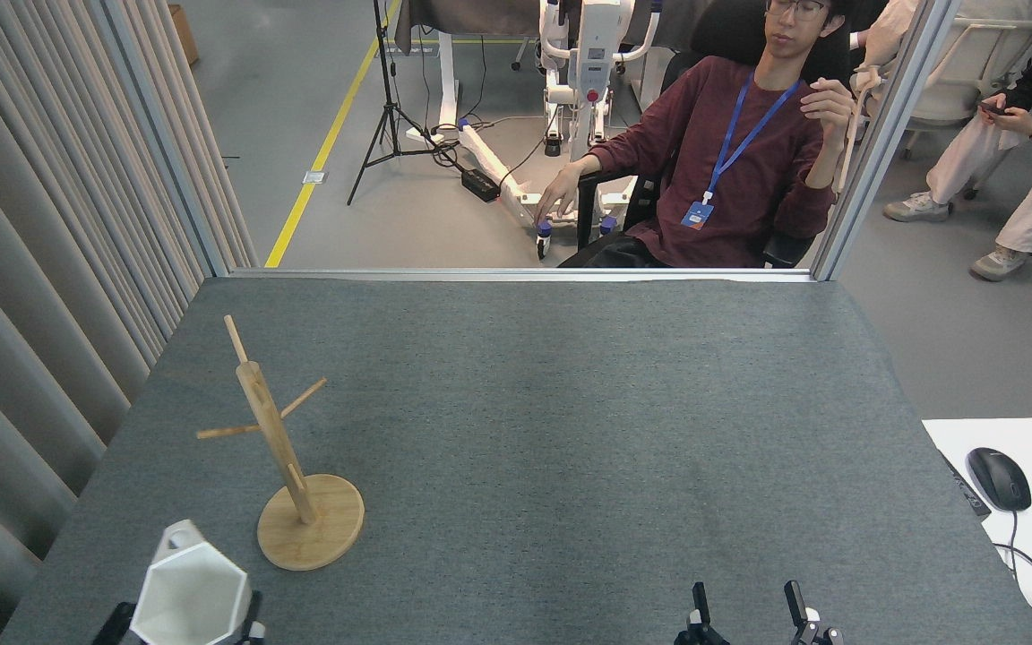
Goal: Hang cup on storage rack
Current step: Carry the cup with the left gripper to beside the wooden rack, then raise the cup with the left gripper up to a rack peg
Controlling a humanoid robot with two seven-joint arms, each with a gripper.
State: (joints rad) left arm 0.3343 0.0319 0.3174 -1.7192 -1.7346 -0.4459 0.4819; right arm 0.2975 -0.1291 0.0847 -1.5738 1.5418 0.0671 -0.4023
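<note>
The white faceted cup is at the bottom left of the head view, rim up, its ring-hole tab pointing away from me. My left gripper is shut on it; only dark finger parts show on either side of the cup at the frame's edge. The bamboo storage rack stands just right of and beyond the cup, its round base close to the cup's right side and its thin pegs bare. My right gripper peeks up at the bottom edge, open, holding nothing.
The grey felt table ends at a metal frame at the back. A person in a maroon top sits just beyond it. Curtains line the left side. A white desk with a mouse adjoins on the right.
</note>
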